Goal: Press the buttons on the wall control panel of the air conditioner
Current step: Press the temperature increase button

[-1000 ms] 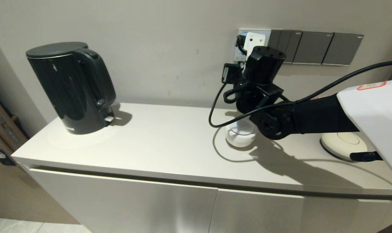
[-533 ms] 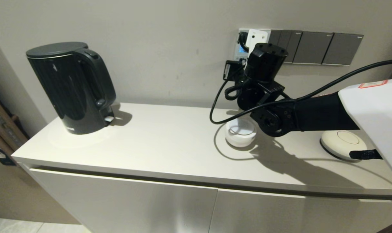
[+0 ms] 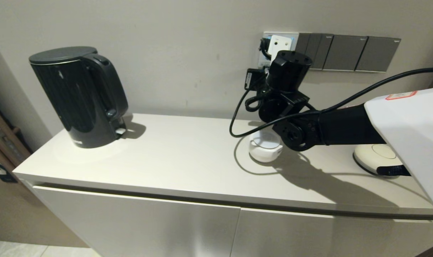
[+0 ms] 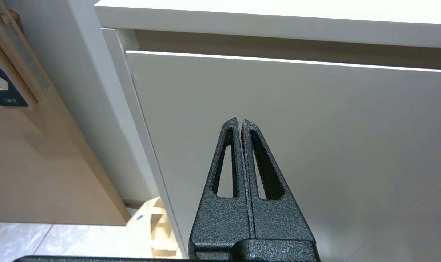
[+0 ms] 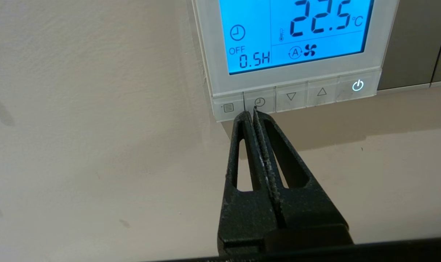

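The air conditioner's wall control panel is white-framed with a lit blue screen reading 22.5 °C and OFF 0.5H. A row of pale buttons runs along its lower edge: menu, clock, down, up and a lit power button. My right gripper is shut and empty, with its tips at the lower edge of the clock button, by the seam with the menu button. In the head view the right arm's wrist hides most of the panel. My left gripper is shut and empty, low before the cabinet door.
Dark grey switch plates adjoin the panel on its right. On the white countertop stand a black kettle, a small white cup under the right arm, and a cream round disc. A black cable loops from the wrist.
The right arm's wrist rose a little against the wall, then came back down and shifted slightly left. The left arm has not moved.
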Controlling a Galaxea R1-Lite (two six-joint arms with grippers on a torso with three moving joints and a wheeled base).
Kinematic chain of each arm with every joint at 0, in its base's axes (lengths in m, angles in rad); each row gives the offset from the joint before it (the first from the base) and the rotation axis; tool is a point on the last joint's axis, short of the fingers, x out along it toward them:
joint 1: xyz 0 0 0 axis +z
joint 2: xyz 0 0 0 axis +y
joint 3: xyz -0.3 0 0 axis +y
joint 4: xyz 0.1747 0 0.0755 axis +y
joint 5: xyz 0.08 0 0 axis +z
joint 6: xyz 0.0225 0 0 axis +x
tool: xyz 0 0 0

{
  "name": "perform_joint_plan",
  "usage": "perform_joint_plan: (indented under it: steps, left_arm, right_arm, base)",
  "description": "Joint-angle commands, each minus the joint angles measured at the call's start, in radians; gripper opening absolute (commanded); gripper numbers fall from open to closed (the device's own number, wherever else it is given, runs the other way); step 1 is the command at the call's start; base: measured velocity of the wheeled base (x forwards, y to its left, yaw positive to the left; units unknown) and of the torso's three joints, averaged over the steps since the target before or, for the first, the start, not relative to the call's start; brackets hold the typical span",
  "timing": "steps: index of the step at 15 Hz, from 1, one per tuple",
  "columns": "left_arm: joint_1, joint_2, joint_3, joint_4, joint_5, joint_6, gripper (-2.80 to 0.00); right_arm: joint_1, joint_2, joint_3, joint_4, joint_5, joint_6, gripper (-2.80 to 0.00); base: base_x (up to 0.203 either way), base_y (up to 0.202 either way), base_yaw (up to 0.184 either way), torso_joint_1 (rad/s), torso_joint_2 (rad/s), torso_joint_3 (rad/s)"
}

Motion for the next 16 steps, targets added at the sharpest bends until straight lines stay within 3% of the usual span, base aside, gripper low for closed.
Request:
perform_joint_plan:
  steps: [1,16]
  left_arm:
    - [0.001,0.0,0.0,0.0,0.0,0.0,-2.8]
    - [0.0,0.0,0.0,0.0,0.0,0.0,-2.8]
  right_arm:
    - [-0.002,0.009,-0.007,-0.004,-0.002,-0.001,-2.8]
    - [-0.005,0.003,0.007,-0.003,-0.002,-0.003,-2.8]
  base:
    - [0.0,0.0,0.0,0.0,0.0,0.0]
    - [0.0,0.0,0.0,0.0,0.0,0.0]
